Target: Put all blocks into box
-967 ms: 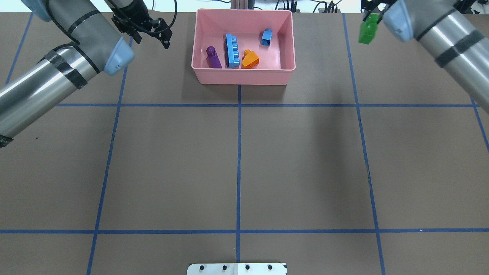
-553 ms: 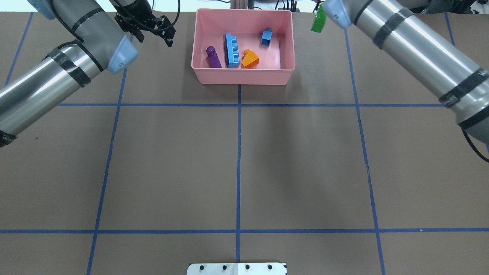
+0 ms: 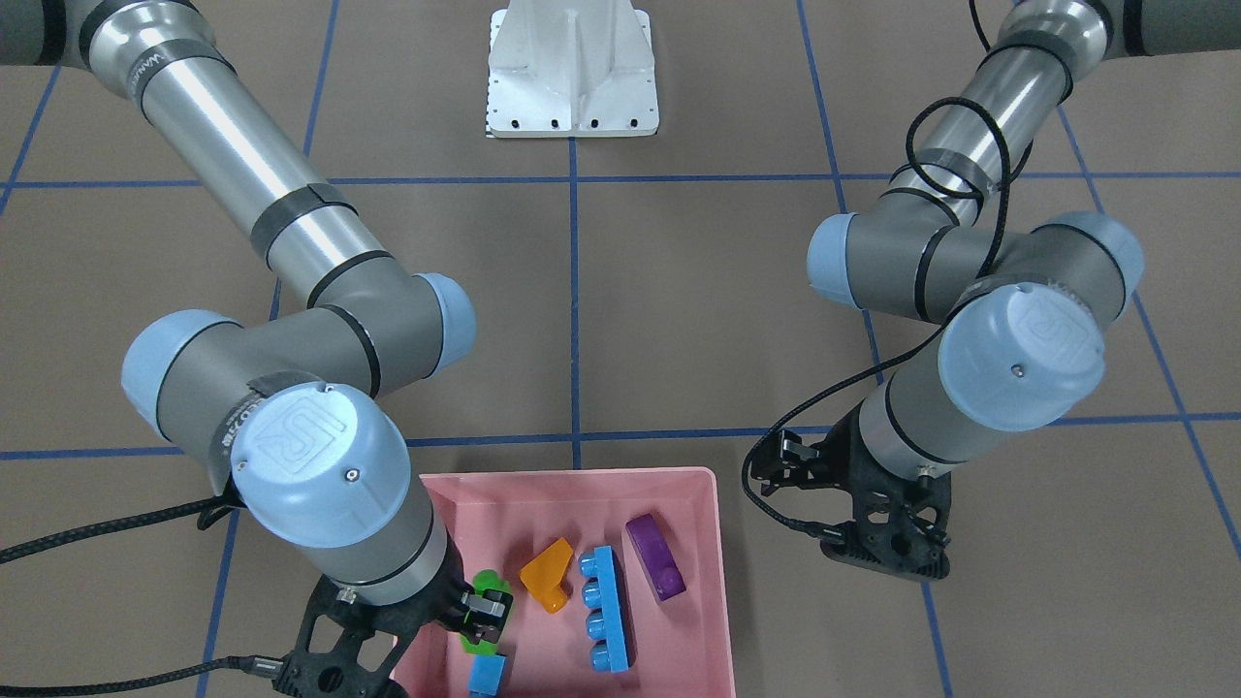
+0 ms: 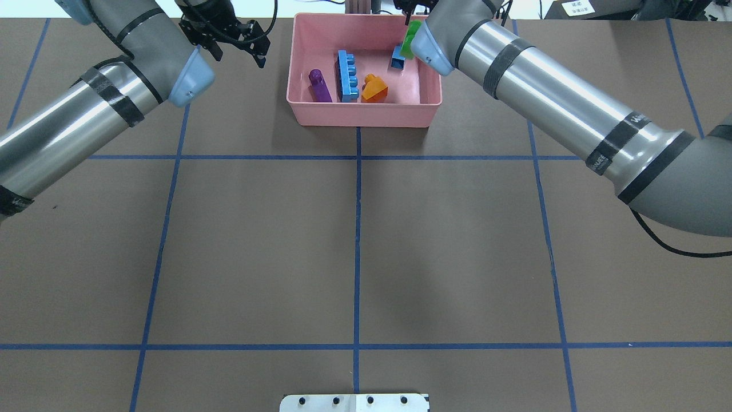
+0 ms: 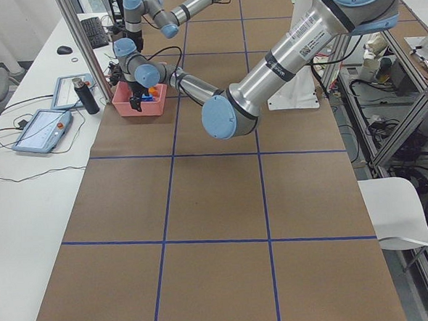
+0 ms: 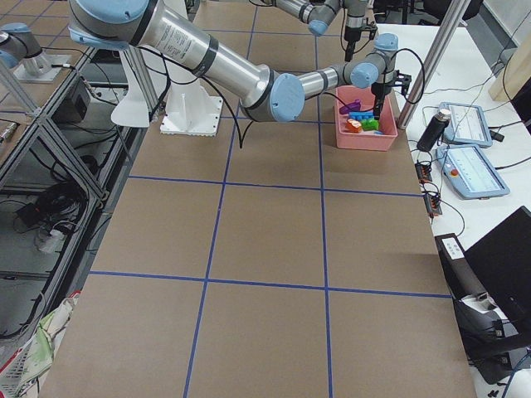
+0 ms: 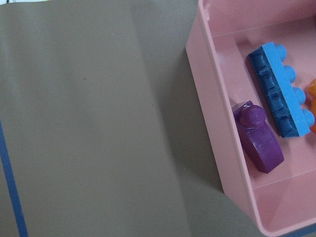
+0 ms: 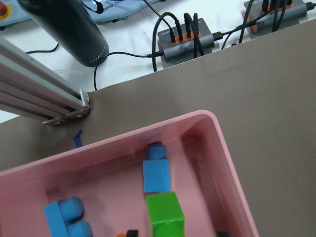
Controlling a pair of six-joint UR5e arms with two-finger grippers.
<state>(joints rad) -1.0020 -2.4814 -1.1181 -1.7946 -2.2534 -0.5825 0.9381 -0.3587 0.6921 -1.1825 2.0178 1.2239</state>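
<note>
Overhead hides our right claw; the front view shows it pinching the glossy green block. Our left claw gapes wide.

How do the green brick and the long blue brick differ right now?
Green brick is gripped by the right pincer; long blue brick lies loose on the box floor. Green is shorter; blue has four studs. Both are within the box's outline.

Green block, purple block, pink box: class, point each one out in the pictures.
green block (image 8: 165, 213), right wrist view, its flat top face.
purple block (image 7: 262, 143), left wrist view, its smooth body below the stud.
pink box (image 4: 360, 114), overhead view, outer face of its near wall.
</note>
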